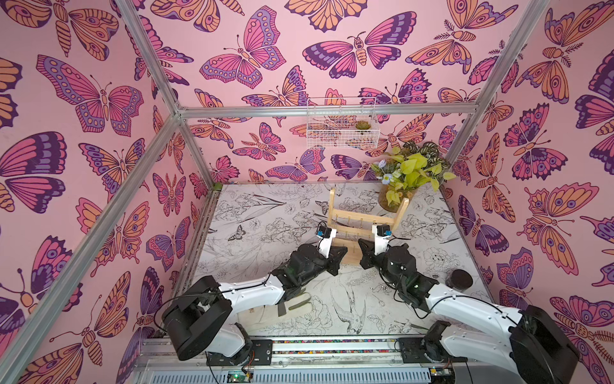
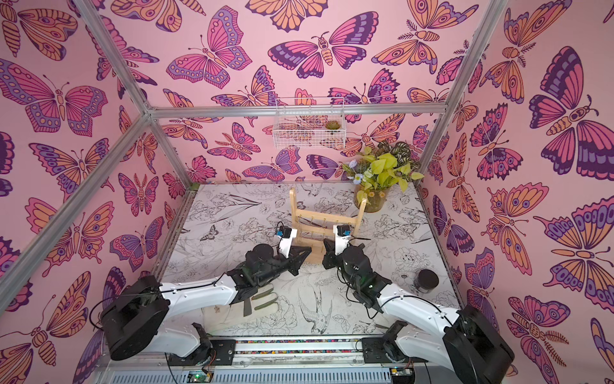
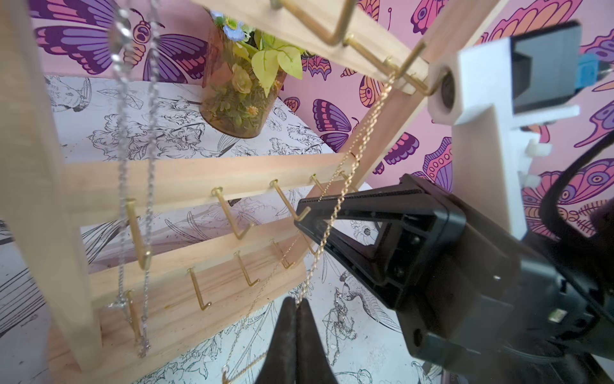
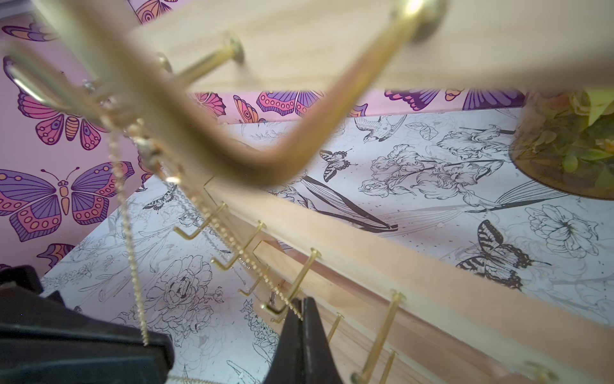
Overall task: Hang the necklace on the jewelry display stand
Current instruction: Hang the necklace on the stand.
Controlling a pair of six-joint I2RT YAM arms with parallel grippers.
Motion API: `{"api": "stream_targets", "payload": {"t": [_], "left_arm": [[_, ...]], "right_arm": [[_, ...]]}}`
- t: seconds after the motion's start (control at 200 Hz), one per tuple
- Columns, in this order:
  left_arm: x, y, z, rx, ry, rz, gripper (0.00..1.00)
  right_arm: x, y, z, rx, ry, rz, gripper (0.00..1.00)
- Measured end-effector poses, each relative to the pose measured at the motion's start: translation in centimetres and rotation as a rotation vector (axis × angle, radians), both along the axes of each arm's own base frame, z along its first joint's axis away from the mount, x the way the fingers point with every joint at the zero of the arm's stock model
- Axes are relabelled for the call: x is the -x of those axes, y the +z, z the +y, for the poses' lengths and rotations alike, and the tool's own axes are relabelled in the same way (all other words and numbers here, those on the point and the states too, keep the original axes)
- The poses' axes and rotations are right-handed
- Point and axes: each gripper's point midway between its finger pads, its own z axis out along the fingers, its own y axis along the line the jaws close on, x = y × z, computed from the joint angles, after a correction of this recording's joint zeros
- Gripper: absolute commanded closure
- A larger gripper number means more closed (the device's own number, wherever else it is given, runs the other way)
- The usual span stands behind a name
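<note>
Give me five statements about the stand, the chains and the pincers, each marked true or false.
1. The left pincer and right pincer are both shut. True.
2. The gold necklace hangs free of both pincers. False: both grip it.
3. A silver chain hangs on the jewelry display stand. True.
4. The stand lies on its side. False: it stands upright.
5. The flower vase sits between the arms. False: it stands behind the stand.

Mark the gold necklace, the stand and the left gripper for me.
gold necklace (image 3: 373,116), left wrist view, upper stretch of the chain.
jewelry display stand (image 1: 365,216), a top view, its top crossbar.
left gripper (image 3: 296,301), left wrist view, midway between the shut fingertips.
</note>
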Motion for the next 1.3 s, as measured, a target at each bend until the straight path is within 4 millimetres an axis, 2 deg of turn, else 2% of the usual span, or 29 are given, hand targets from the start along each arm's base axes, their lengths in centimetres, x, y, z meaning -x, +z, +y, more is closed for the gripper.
{"api": "stream_targets", "payload": {"t": [0.411, 0.636, 0.761, 1.056, 1.297], "left_arm": [[-0.9, -1.1, -1.3, -0.014, 0.031, -0.052, 1.00], [-1.6, -1.0, -1.5, -0.015, 0.051, -0.062, 0.93], [-1.7, -1.3, -1.5, -0.025, 0.058, -0.057, 0.93], [-1.6, -2.0, -1.3, -0.051, 0.064, -0.045, 0.98], [-1.7, -2.1, -1.1, -0.065, 0.080, -0.049, 0.99]], "right_arm": [[-0.5, 0.2, 0.0, 0.040, -0.013, -0.005, 1.00], [-0.8, 0.0, 0.1, 0.063, -0.014, -0.003, 0.99], [-0.8, -0.1, 0.0, 0.069, -0.018, -0.002, 0.99], [-0.7, 0.0, -0.2, 0.077, -0.021, 0.000, 1.00], [0.0, 0.1, 0.5, 0.065, 0.037, 0.013, 1.00]]}}
